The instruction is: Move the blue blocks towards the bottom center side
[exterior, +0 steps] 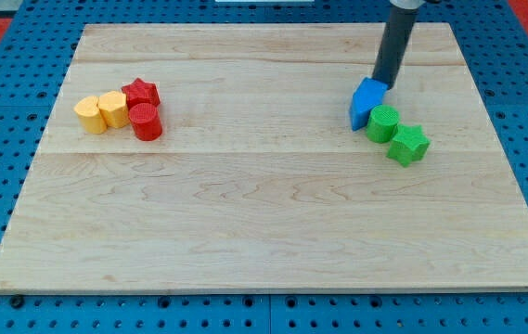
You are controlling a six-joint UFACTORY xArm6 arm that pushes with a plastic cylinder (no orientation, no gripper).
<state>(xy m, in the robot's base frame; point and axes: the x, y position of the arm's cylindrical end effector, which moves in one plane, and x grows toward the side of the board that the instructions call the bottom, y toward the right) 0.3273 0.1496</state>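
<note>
One blue block (367, 100), wedge-like in shape, sits in the view's upper right part of the wooden board (264, 223). My tip (385, 84) is at its upper right edge, touching it or nearly so. A green cylinder (383, 122) lies against the blue block's lower right side, and a green star-shaped block (408, 144) touches that cylinder further to the lower right. No second blue block shows.
At the view's left stands a tight cluster: a yellow block (89, 114), a yellow cylinder-like block (112, 109), a red star-shaped block (141, 92) and a red cylinder (145, 122). Blue pegboard surrounds the board.
</note>
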